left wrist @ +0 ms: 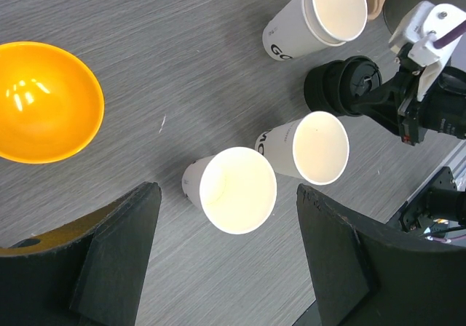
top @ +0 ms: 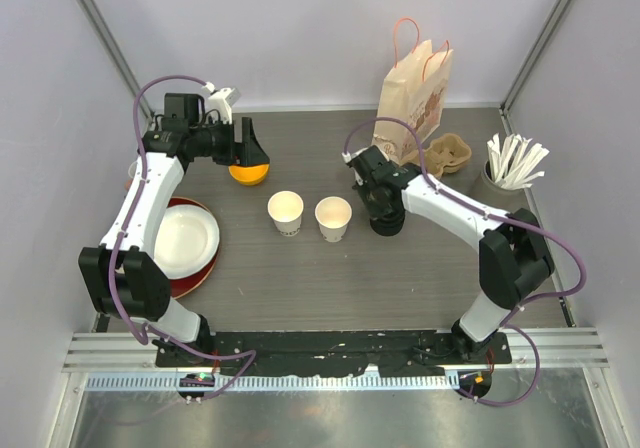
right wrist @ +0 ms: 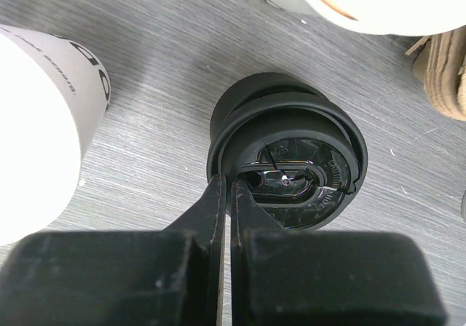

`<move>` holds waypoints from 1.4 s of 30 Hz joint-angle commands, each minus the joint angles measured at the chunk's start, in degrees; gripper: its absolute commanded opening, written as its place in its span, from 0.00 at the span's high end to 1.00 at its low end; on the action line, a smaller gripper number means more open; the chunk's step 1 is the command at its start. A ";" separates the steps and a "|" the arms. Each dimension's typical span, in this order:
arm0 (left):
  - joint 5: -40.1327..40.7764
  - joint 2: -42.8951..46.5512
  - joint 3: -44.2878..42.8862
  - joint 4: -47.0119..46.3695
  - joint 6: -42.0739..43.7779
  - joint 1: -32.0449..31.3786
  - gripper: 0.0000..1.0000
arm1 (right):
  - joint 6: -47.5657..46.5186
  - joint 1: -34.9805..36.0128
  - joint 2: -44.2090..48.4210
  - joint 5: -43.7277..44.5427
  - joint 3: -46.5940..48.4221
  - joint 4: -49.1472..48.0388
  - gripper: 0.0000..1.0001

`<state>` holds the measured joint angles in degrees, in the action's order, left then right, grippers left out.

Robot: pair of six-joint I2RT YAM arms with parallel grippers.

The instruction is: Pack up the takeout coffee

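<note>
right fingers (right wrist: 211, 209): pressed together at the near rim of the top lid (right wrist: 306, 158); can't tell whether the rim is caught between them or only touched
right gripper (right wrist: 229, 188): angled down onto the lid stack (top: 387, 225) from the near side
lid stack: black plastic lids, nested, on the table just right of the cups, apart from them
left fingers (left wrist: 116, 253): spread wide, nothing in them
left gripper (top: 248, 153): hangs over the orange bowl (top: 249, 175), well apart from the lids
paper cups: left cup (top: 285, 211) and right cup (top: 333, 218), white, upright, mouths open, no lids on, side by side mid-table with a slim gap
spare cups (left wrist: 320, 13): same kind, nested, further back
lid handling: likely light, thin, springy, slick; nested ones may lift together, so pinch only the top rim wall
cup handling: likely light when empty, thin wall, dents under a squeeze and tips easily; take it gently across the body below the rim
paper bag (top: 413, 93): stands at the back, handles up, cardboard carrier (top: 452, 154) beside it
stage: judged early, nothing lidded or bagged
</note>
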<state>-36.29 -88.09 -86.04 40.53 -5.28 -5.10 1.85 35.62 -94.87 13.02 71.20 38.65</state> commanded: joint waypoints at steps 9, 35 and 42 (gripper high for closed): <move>2.10 1.61 -0.71 0.68 3.08 1.06 0.20 | -1.23 0.42 5.04 0.43 15.89 15.21 0.99; 3.25 1.26 5.09 1.83 2.12 9.23 0.32 | -10.72 17.20 -36.00 -20.31 75.14 34.30 0.99; 2.46 1.26 6.32 0.95 1.41 9.23 0.33 | -11.86 17.29 -38.90 -20.39 75.58 34.12 0.99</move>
<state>-32.18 -88.09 -80.38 43.22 -2.98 3.90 -8.36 52.73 -132.88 -7.38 143.94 72.38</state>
